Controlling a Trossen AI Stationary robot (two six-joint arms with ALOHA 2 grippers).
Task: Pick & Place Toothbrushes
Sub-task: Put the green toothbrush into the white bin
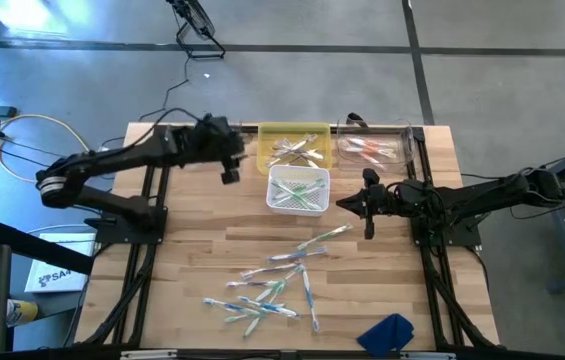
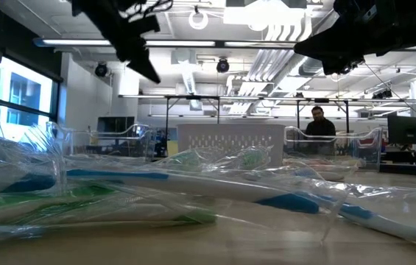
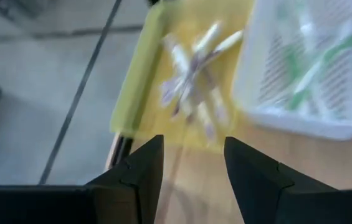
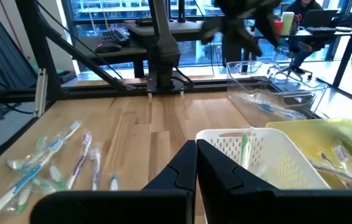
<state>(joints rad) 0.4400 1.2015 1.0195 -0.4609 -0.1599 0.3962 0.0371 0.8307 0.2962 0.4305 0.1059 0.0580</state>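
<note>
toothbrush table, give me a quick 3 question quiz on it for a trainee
1. True or false: the left gripper is open, beside the yellow bin.
2. Which bin holds green-accented toothbrushes? A) yellow bin B) white basket C) clear bin
3. Fill in: the blue cloth lies at the table's near edge, on the ___ arm's side.

Key: 1 true; 2 B; 3 right. The right gripper is shut, empty, beside the white basket.

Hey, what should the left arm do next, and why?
Probably swing the left hand back to the loose toothbrushes near the table's front. It's open and empty beside the yellow bin, and many brushes are still unsorted. The shut right hand waits by the white basket.
</note>
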